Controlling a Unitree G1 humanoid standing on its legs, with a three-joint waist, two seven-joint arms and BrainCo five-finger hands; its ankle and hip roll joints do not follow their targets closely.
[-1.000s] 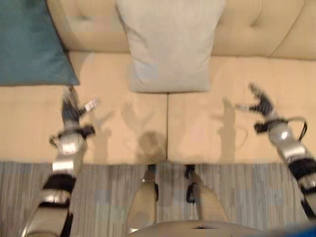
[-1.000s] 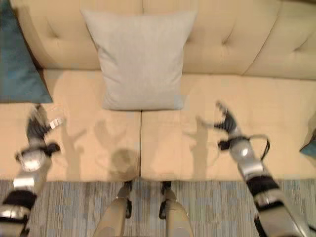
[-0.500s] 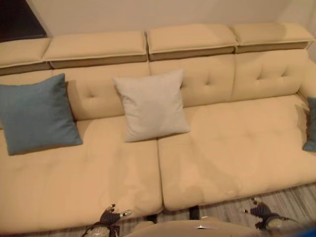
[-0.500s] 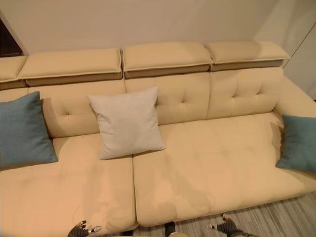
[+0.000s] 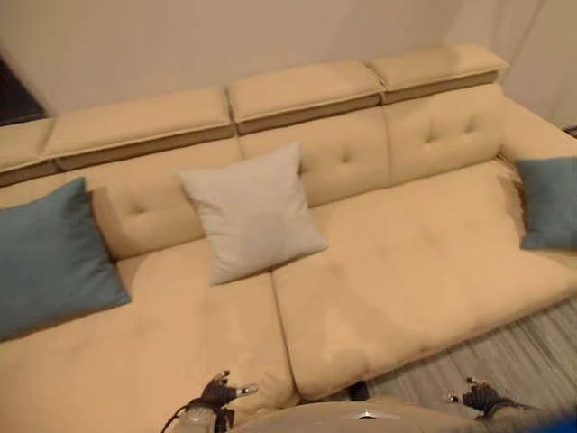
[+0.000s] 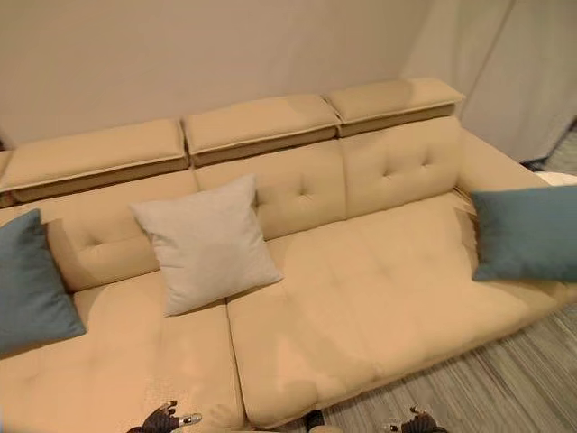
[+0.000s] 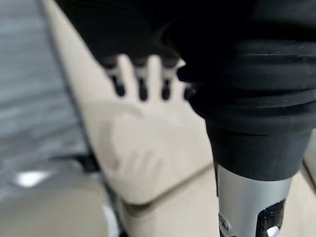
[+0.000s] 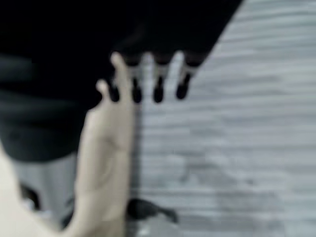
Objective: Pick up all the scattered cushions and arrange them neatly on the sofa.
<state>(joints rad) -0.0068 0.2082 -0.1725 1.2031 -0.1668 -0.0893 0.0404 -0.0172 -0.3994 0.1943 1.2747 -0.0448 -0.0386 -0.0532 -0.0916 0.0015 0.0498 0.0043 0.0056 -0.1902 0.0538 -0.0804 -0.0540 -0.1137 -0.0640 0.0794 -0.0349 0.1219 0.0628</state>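
Three cushions rest on the beige sofa (image 5: 406,271). A teal cushion (image 5: 54,257) leans on the backrest at the left end. A light grey cushion (image 5: 251,212) stands against the backrest near the middle. A second teal cushion (image 5: 550,203) leans at the sofa's right end, by the armrest. My left hand (image 5: 219,394) is low by the seat's front edge, open, holding nothing; its straight fingers (image 7: 140,79) hang over the seat edge. My right hand (image 5: 482,397) is low over the floor in front of the sofa, open, with straight fingers (image 8: 148,74) and nothing in them.
A grey striped floor (image 5: 532,352) runs in front of the sofa at the lower right. A plain wall (image 6: 225,54) stands behind the sofa, and a pale curtain (image 6: 509,72) hangs past its right end.
The camera has lifted and swung right, bringing more of the sofa and the right teal cushion into view. Both hands, earlier raised over the seat, now sit at the picture's bottom edge.
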